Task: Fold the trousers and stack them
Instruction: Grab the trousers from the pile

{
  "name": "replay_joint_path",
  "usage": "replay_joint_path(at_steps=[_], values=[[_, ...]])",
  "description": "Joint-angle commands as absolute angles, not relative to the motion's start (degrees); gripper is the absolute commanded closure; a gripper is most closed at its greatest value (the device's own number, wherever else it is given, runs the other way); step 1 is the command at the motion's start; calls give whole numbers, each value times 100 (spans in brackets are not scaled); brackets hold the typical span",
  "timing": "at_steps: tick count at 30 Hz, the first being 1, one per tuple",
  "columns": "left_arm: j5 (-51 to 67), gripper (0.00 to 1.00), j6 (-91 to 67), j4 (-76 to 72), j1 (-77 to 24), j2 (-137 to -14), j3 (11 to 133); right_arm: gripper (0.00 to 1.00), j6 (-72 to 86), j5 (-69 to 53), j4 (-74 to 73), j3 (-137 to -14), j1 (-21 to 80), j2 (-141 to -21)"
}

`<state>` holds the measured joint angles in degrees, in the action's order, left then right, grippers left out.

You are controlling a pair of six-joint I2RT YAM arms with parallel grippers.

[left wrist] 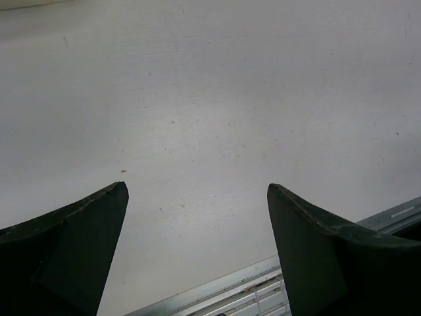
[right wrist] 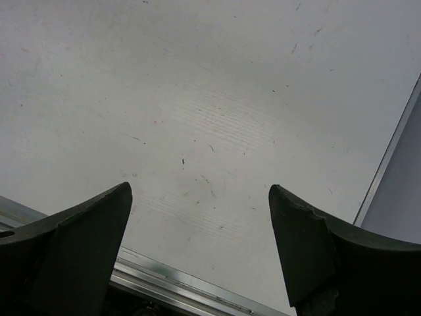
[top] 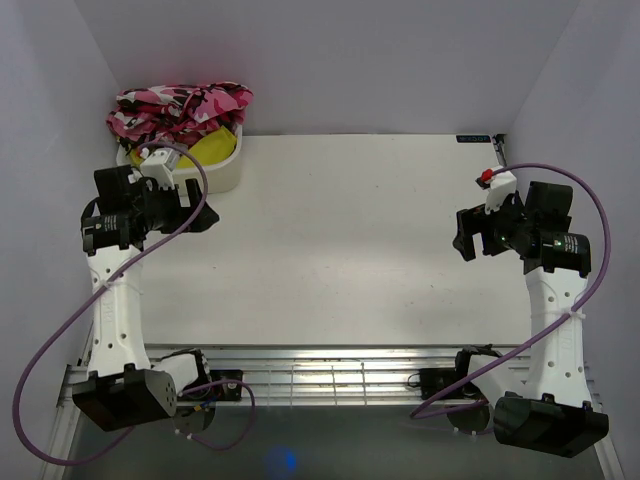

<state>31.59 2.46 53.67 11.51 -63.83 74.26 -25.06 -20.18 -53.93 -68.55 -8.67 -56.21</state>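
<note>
pink camouflage cloth trousers (top: 180,108) heaped at 11 o'clock | likely soft, light; pinch top fold | left gripper (left wrist: 197,191), right gripper (right wrist: 200,191) spread wide

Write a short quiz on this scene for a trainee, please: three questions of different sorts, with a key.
1. True or false: the trousers lie nearer the right gripper than the left gripper.
2. What shares the white bin with the trousers? A) a yellow garment B) a blue towel C) a black shoe
3. Fill in: both grippers are ____ and hold nothing.

Key: 1 false, as the trousers are bunched at the far left, by the left gripper; 2 A; 3 open.
</note>
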Motion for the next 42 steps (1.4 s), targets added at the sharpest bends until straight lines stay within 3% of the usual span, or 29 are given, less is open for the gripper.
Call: replay_joint_path(at_steps=[1, 8, 16, 31, 35, 42], values=[[3086, 2, 790, 5511, 1151, -6451, 7857, 10, -2575, -2197, -5493, -6926, -896, -5563], [2857, 2, 1950, 5389, 1151, -7083, 8560, 10, -2663, -2434, -5555, -7084, -896, -5888], [2892, 2, 2970, 3333, 1151, -7786, 8639, 10, -2619, -2584, -5511, -7269, -896, -6337], [3225, 2, 3428, 1143, 1248, -11343, 10598, 10, -2637, -2444, -5414, -7216, -896, -6882], [2569, 2, 3358, 617, 1274, -12294, 11582, 10, -2654, -2408, -5414, -7198, -896, -6970], [1512, 2, 3217, -809, 1274, -13314, 12258, 10, -2716, -2303, -5414, -7066, -888, -7022]])
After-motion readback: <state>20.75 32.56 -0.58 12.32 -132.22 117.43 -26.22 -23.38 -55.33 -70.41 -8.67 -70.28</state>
